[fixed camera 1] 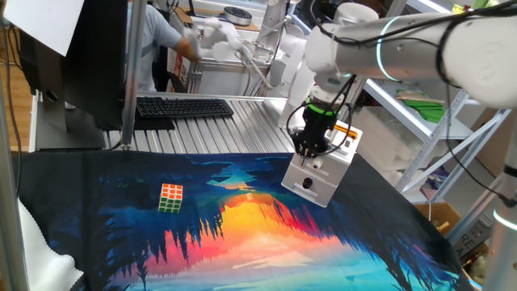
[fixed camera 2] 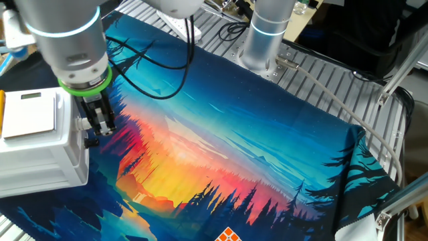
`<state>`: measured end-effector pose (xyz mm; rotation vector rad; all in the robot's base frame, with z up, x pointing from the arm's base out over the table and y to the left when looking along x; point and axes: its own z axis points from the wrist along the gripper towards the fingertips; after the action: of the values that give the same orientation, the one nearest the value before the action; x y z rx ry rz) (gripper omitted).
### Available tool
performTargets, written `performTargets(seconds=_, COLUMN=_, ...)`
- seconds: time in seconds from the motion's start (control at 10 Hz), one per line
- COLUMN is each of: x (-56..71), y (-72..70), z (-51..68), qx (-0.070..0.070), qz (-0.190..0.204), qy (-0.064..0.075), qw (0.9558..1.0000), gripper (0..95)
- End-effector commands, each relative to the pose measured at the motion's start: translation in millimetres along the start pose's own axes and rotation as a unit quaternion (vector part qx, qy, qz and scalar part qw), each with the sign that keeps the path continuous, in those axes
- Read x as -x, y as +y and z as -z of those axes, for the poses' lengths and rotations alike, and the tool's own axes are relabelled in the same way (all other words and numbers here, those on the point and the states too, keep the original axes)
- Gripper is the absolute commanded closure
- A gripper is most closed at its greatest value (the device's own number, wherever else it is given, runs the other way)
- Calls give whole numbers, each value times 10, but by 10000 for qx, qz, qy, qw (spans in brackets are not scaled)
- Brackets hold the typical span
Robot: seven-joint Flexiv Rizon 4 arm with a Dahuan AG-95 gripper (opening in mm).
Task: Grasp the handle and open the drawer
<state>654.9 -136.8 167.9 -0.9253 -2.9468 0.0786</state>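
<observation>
The drawer is a small white box at the right rear of the colourful mat; in the other fixed view it sits at the left edge. Its handle is a small black knob on the front panel, seen just below the fingers in the other view. My gripper points down right in front of the drawer's front panel, just over the knob. Its fingers are fully closed and hold nothing.
A multicoloured puzzle cube lies on the mat to the left, also at the bottom edge of the other view. A black keyboard lies behind the mat. The arm's base stands at the right.
</observation>
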Motion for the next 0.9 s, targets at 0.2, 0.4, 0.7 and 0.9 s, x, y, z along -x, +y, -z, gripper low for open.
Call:
performTargets(seconds=0.2, x=-28, y=-22, z=1, qx=-12, qz=376, qy=12, qw=9993, gripper=950)
performTargets(seconds=0.4, x=-28, y=-22, z=1, qx=140, qz=448, qy=56, qw=9989, gripper=950)
performTargets(seconds=0.7, x=-28, y=-22, z=1, qx=-18, qz=597, qy=-66, qw=9982, gripper=950)
performTargets(seconds=0.9, x=-32, y=-24, z=0, qx=-65, qz=418, qy=-104, qw=9990, gripper=950)
